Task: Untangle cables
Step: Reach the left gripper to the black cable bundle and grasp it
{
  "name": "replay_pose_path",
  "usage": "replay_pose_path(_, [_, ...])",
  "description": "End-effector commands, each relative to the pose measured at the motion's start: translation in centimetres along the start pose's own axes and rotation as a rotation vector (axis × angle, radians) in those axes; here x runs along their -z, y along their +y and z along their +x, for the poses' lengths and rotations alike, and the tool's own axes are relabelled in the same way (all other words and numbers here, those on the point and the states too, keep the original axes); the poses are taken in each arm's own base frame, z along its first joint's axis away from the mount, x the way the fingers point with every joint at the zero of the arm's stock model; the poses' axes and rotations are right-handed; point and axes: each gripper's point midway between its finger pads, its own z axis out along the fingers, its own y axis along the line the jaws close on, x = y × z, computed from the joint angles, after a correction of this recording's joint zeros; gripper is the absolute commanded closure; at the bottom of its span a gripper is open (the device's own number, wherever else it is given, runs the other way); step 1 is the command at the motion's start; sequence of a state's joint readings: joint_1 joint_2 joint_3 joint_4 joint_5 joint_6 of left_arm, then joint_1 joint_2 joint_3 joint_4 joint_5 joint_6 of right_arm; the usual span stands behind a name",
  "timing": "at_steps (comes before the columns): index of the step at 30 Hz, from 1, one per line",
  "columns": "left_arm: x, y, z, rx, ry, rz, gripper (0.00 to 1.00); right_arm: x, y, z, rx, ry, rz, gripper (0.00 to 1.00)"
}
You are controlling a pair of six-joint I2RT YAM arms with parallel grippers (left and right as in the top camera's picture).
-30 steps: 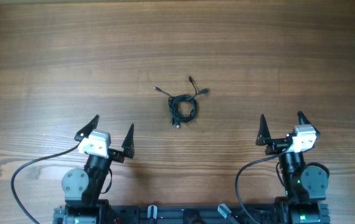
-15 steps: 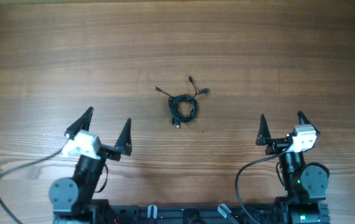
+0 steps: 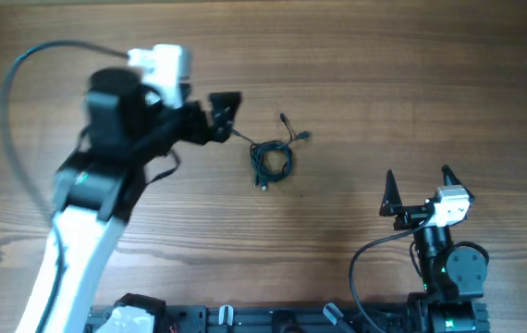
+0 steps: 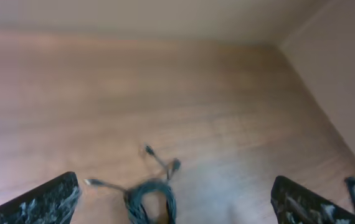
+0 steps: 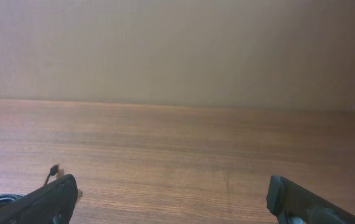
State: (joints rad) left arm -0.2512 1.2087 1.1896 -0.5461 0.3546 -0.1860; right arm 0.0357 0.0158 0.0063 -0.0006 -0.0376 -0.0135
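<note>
Presently, the left gripper point(image 4: 174, 186) hangs wide open above the knotted cables point(image 3: 271, 159), which lie mid-table point(image 3: 430, 74). The right gripper point(image 3: 418, 176) is open, well apart. Risk: clamping the whole bundle, not one loose plug end point(image 3: 284, 118), would tighten the knot.

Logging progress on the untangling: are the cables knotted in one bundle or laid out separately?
Bundled. The cables lie as one small coiled knot on the table, with only a few plug ends sticking out from it.

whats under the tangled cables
The cables lie directly on the wooden table; wood shows through the coil's middle. Whatever sits beneath the knotted strands themselves is covered.
</note>
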Motion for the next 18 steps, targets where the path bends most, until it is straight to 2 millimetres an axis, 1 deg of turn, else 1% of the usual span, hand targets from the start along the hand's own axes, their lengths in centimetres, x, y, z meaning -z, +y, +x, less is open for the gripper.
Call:
replay_pose_path(1, [-6.0,1.2,3.9,0.053,0.183,0.008,0.00,0.0,0.2,-0.2,0.011,-0.009,-0.011,0.00])
replay_pose_path(2, [-7.8,2.2,5.2,0.067,0.230,-0.009,0.04,0.0,0.2,-0.2,0.011,-0.009,-0.011,0.00])
replay_pose_path(3, [-9.2,3.1,6.4,0.082,0.270,-0.026,0.19,0.0,0.2,-0.2,0.011,-0.009,-0.011,0.00])
replay_pose_path(4, [-10.9,4.2,8.3,0.106,0.335,-0.045,0.32,0.0,0.2,-0.2,0.011,-0.009,-0.011,0.00])
replay_pose_path(6, [-13.9,6.1,12.6,0.160,0.461,-0.093,0.31,0.0,0.2,-0.2,0.011,-0.009,-0.011,0.00])
replay_pose_path(8, [-15.6,7.6,15.8,0.136,0.539,-0.183,0.30,0.0,0.2,-0.2,0.010,-0.009,-0.011,0.00])
replay_pose_path(10, [-16.4,7.3,17.4,0.114,0.579,-0.198,0.32,0.0,0.2,-0.2,0.011,-0.009,-0.011,0.00])
replay_pose_path(11, [-16.7,6.8,18.4,0.094,0.602,-0.199,0.34,0.0,0.2,-0.2,0.011,-0.009,-0.011,0.00])
replay_pose_path(13, [-16.9,6.9,19.3,0.045,0.618,-0.256,0.50,0.0,0.2,-0.2,0.011,-0.009,-0.011,0.00])
replay_pose_path(14, [-16.9,7.6,19.8,0.000,0.623,-0.330,0.54,0.0,0.2,-0.2,0.011,-0.009,-0.011,0.00])
replay_pose_path(16, [-16.8,8.3,21.0,-0.041,0.650,-0.397,0.54,0.0,0.2,-0.2,0.011,-0.009,-0.011,0.00])
replay_pose_path(18, [-17.0,8.6,22.1,-0.042,0.680,-0.402,0.56,0.0,0.2,-0.2,0.011,-0.009,-0.011,0.00])
